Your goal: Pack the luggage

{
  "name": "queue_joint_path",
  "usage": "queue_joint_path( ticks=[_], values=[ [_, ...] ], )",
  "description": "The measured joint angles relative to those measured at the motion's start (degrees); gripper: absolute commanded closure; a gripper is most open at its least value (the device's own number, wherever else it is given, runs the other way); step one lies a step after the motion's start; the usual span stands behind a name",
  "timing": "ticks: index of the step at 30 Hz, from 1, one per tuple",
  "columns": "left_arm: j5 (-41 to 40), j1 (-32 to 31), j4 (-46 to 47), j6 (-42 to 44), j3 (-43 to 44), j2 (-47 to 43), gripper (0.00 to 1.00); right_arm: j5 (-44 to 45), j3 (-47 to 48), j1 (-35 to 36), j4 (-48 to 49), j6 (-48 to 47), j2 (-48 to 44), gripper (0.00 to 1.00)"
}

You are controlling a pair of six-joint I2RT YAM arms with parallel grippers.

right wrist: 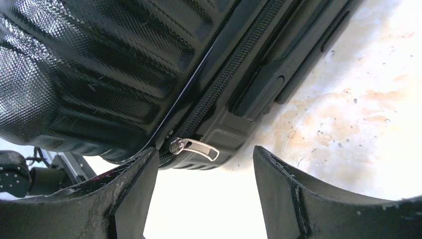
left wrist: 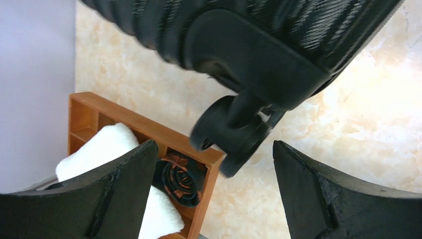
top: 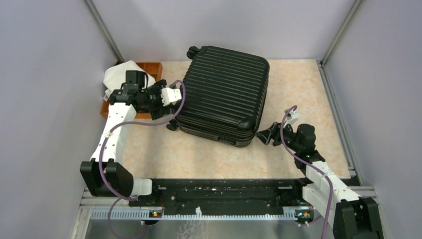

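The luggage (top: 225,91), a black ribbed hard-shell suitcase, lies closed and flat in the middle of the table. My left gripper (top: 170,110) is open at its near-left corner, jaws on either side of a black caster wheel (left wrist: 233,135) without touching it. My right gripper (top: 263,134) is open at the near-right corner. In the right wrist view the closed zipper and its silver zipper pull (right wrist: 195,147) lie just beyond my fingertips (right wrist: 144,172), and the suitcase shell (right wrist: 99,64) fills the upper left.
A brown wooden tray (top: 152,69) stands at the back left beside the suitcase. It holds a white folded towel (top: 123,73) and a rolled dark tie with orange pattern (left wrist: 180,180). Grey walls enclose the table on three sides.
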Motion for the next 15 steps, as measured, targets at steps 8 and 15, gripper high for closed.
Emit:
queue_joint_path(
  ticks=[8,15],
  values=[
    [1.2,-0.35,3.32,0.98,-3.72,1.4,0.08,2.45,0.07,4.96,7.45,-5.51,7.04,0.31],
    [0.24,-0.42,4.87,1.9,-3.72,4.81,0.21,1.22,0.07,6.16,18.36,-6.1,14.67,0.39]
  ],
)
